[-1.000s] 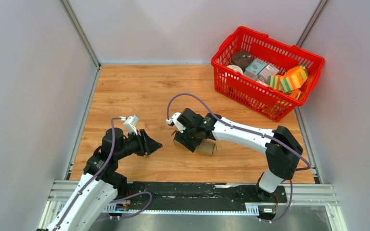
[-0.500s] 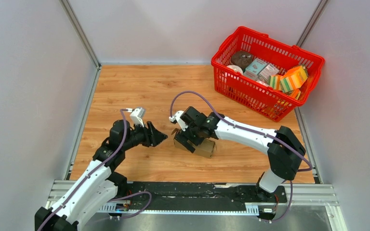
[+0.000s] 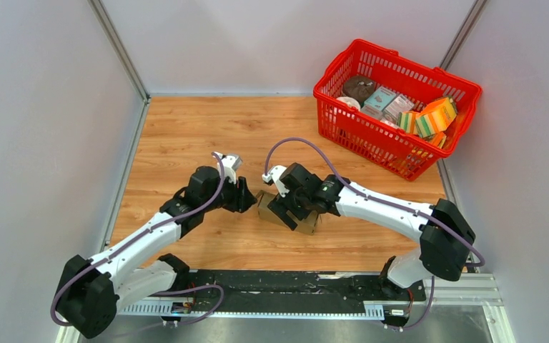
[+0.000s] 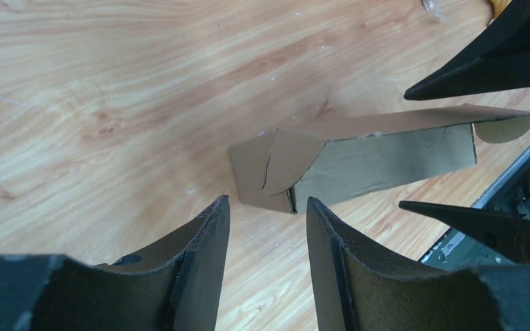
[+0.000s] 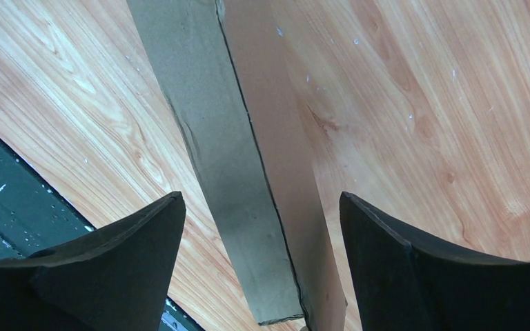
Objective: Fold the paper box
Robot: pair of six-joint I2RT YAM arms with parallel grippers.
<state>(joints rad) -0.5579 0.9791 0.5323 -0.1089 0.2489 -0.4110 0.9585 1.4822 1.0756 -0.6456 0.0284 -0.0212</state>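
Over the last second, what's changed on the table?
The left tool edged slightly right and now sits just at the left end of the paper box, jaws open, nothing gripped. The right tool still straddles the box, open, barely shifted. Box and red basket stayed put.

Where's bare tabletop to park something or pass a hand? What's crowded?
Free: far-left of the table, bordered by back wall, left wall and red basket; also the near strip between paper box and front rail. Crowded: centre, where left pincer and right pincer meet at the box; the gap between basket and right arm is narrow.
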